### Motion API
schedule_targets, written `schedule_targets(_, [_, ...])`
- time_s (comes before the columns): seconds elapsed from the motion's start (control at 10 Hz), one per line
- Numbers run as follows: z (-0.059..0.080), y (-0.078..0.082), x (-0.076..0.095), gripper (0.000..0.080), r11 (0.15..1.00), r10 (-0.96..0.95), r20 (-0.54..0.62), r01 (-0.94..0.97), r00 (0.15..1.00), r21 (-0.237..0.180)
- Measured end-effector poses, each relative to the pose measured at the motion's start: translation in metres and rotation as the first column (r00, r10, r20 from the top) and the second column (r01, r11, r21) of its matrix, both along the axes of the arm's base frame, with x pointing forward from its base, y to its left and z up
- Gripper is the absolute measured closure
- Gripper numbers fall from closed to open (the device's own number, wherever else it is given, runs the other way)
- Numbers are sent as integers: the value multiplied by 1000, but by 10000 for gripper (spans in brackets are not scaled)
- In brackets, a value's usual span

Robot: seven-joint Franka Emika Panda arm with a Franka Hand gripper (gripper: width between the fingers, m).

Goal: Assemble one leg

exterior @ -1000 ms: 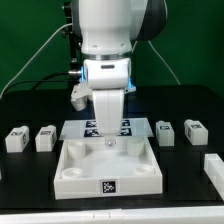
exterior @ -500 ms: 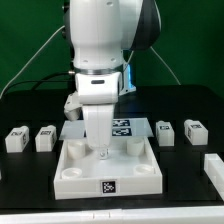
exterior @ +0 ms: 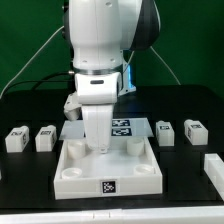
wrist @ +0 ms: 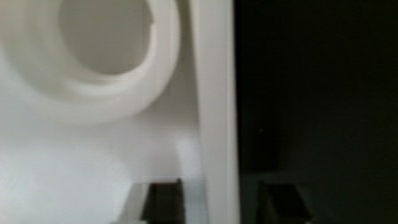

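The gripper (exterior: 101,152) reaches down into the far part of the white tray (exterior: 80,185), its jaws only narrowly apart. In the wrist view, the dark fingers (wrist: 164,202) stand on either side of a tray wall beside a round socket (wrist: 107,40). Whether they pinch the wall I cannot tell. One leg (exterior: 15,139) and a second leg (exterior: 45,137) lie on the table (exterior: 30,172) at the exterior view's left. A third leg (exterior: 165,132) and a fourth leg (exterior: 194,130) lie at its right. Each is a small white block with a black-and-white tag, well apart from the gripper.

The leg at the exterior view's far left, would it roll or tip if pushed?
That leg looks squat and blocky, resting flat, so it would probably slide, not roll. It seems rigid plastic and small, so likely light.
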State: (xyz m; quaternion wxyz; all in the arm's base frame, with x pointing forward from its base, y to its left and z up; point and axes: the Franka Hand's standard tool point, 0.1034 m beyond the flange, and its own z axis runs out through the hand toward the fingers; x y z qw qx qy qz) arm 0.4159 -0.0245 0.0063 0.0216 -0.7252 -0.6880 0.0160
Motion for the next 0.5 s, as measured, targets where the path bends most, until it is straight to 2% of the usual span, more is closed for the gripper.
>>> schedule_targets(0.5, [1, 0, 2, 741, 1000, -1, 9, 1, 1000, 0])
